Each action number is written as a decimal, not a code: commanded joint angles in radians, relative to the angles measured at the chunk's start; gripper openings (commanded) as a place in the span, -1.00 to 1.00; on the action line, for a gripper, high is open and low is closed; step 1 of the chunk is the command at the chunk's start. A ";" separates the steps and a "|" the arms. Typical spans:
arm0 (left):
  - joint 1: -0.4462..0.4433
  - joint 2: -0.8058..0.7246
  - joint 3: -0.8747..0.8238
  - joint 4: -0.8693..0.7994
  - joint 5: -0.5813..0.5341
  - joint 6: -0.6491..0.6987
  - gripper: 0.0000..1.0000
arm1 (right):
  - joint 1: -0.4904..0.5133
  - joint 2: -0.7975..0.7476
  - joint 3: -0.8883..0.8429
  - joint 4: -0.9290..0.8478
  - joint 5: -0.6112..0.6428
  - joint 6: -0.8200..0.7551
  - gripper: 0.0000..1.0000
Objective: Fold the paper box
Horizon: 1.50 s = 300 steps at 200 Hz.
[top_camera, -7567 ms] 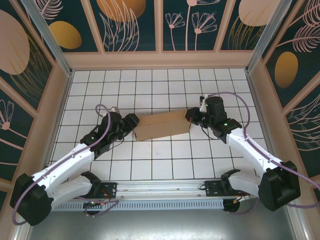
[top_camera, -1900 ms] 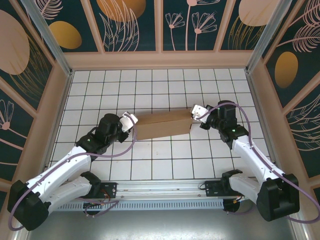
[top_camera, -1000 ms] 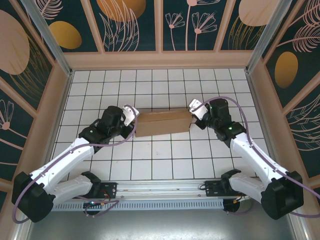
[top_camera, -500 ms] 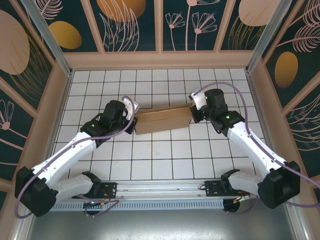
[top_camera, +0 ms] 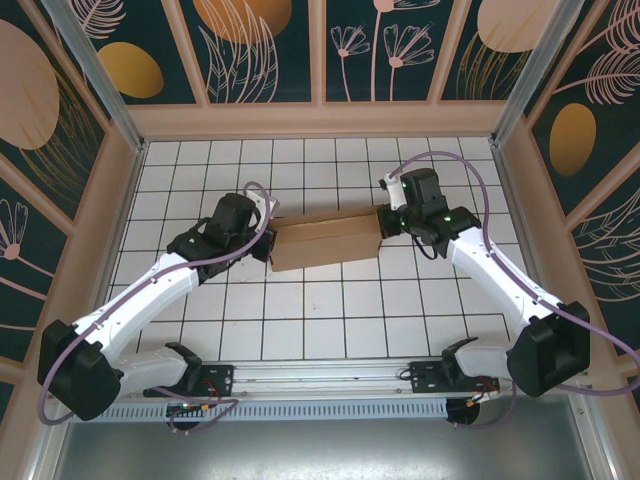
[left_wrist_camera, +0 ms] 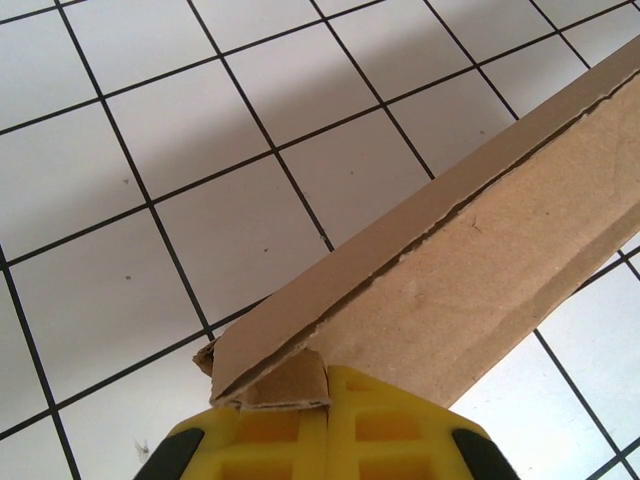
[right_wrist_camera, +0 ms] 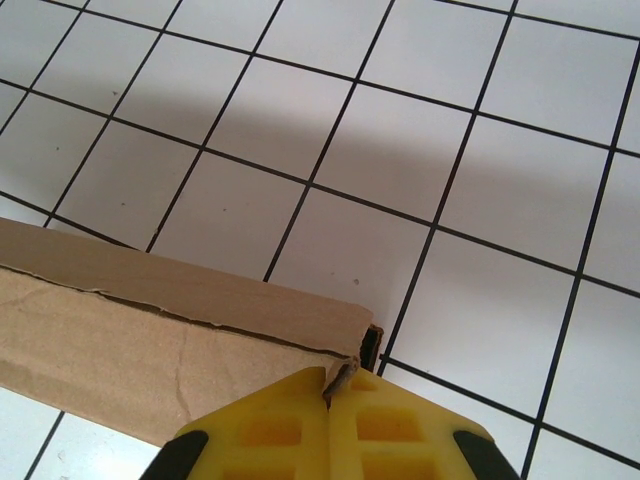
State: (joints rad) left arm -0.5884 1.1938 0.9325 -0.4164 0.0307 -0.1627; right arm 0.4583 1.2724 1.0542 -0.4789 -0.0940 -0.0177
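The paper box (top_camera: 327, 240), already closed into a shallow shape mid-table (top_camera: 330, 320), is shown at the same angle as a second ago, while pressed between the fully closed left claw (top_camera: 262, 238) and right claw (top_camera: 386, 222), suggesting end flaps are being seated.

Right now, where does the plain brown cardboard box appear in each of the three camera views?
Top external: the plain brown cardboard box is in the centre, stretched left to right.
Left wrist: it runs from bottom centre to the upper right edge.
Right wrist: it sits at lower left, its corner near bottom centre.
Shared landmark: the white floor tiles with black lines.
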 commanded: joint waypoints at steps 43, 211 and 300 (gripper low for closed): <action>0.003 -0.049 -0.008 0.043 0.015 0.000 -1.00 | 0.046 0.007 0.006 -0.050 0.023 -0.019 -1.00; 0.003 -0.101 -0.072 0.041 -0.031 -0.015 -1.00 | 0.146 -0.008 -0.081 -0.037 0.255 0.038 -1.00; 0.003 -0.139 -0.036 -0.002 -0.076 -0.051 -0.27 | 0.201 -0.009 -0.153 0.013 0.275 0.085 -1.00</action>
State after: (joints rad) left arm -0.5835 1.0943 0.8585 -0.4149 -0.0139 -0.1875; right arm 0.6380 1.2240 0.9283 -0.3481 0.1909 0.0425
